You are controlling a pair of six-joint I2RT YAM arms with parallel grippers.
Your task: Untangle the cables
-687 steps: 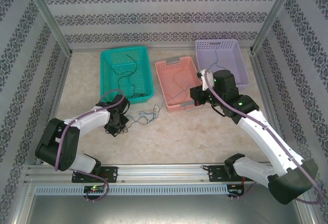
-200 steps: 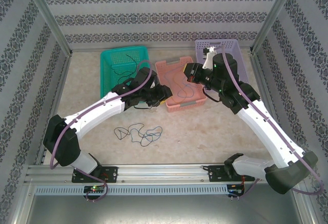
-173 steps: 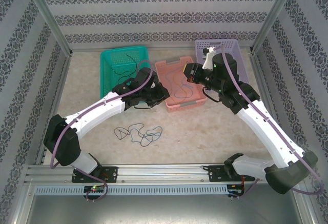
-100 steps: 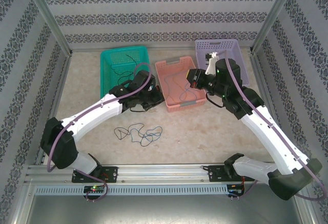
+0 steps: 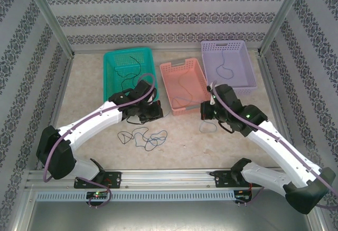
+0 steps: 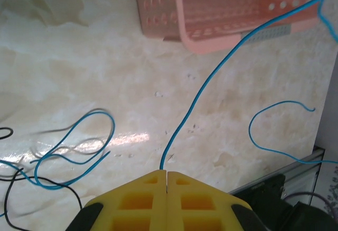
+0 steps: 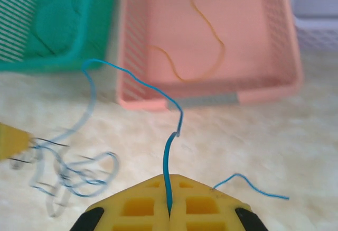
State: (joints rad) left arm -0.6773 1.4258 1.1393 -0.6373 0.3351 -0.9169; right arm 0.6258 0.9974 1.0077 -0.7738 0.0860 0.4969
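The left gripper [image 6: 166,175] has its jaws pressed together on a blue cable [image 6: 207,72], which runs out toward the pink basket [image 6: 232,9]. The right gripper [image 7: 169,186] is likewise clamped on a blue strand [image 7: 168,157], possibly the same one. Other cables [image 5: 142,136] lie tangled on the table [image 5: 185,141] just beside the left gripper.

Left arm [image 5: 92,121] is stretched forward and right from its base, wrist low. Left gripper [image 5: 151,112] points right, yellow fingers [image 6: 142,199] pressed together with no gap, pinching a blue cable [image 6: 200,85] at the seam. Right arm [image 5: 277,144] reaches forward-left, elbow bent. Right gripper [image 5: 205,112] faces the left one, jaws also closed tight on a blue cable.
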